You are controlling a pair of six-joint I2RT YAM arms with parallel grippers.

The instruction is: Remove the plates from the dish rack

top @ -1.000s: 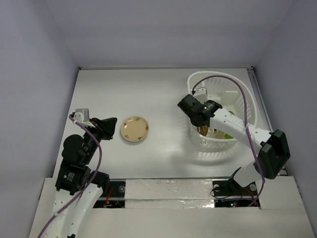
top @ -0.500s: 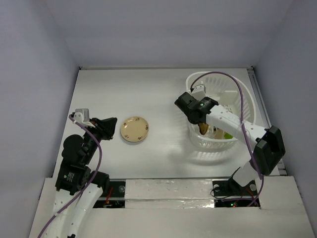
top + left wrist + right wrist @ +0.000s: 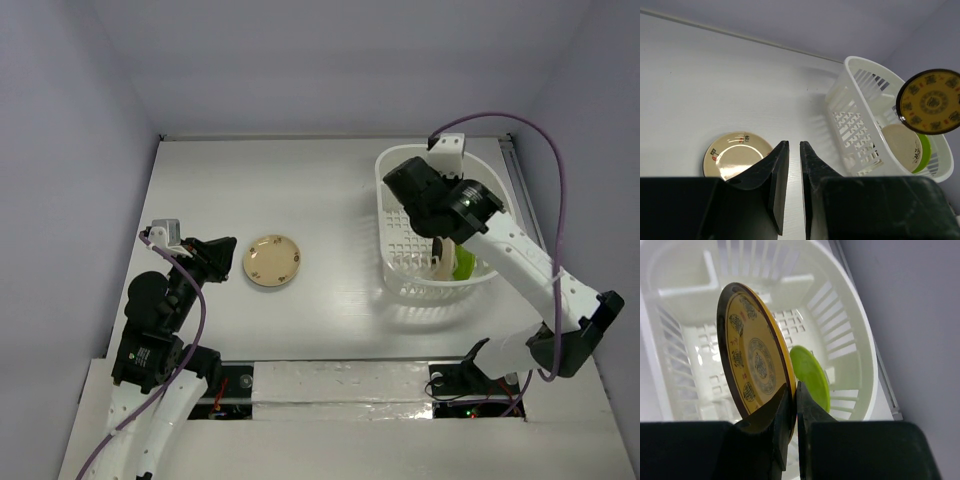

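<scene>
My right gripper (image 3: 793, 385) is shut on the rim of the mustard-brown patterned plate (image 3: 752, 365) and holds it upright above the white dish rack (image 3: 850, 305). From the left wrist the plate (image 3: 930, 101) hangs over the rack's (image 3: 855, 105) far side. A lime green plate (image 3: 812, 375) and a cream speckled plate (image 3: 900, 147) stand inside the rack. A tan plate (image 3: 272, 261) lies flat on the table. My left gripper (image 3: 222, 250) sits just left of it, its jaws nearly together and empty. No teal plate shows.
The rack (image 3: 395, 160) stands at the table's far right, close to the right wall. The right arm's purple cable (image 3: 540, 150) loops over it. White walls close the table on the left, back and right.
My right arm has risen out of the rack's near left part with the mustard plate and now reaches over the rack's middle. The left arm and the tan plate have not moved.
</scene>
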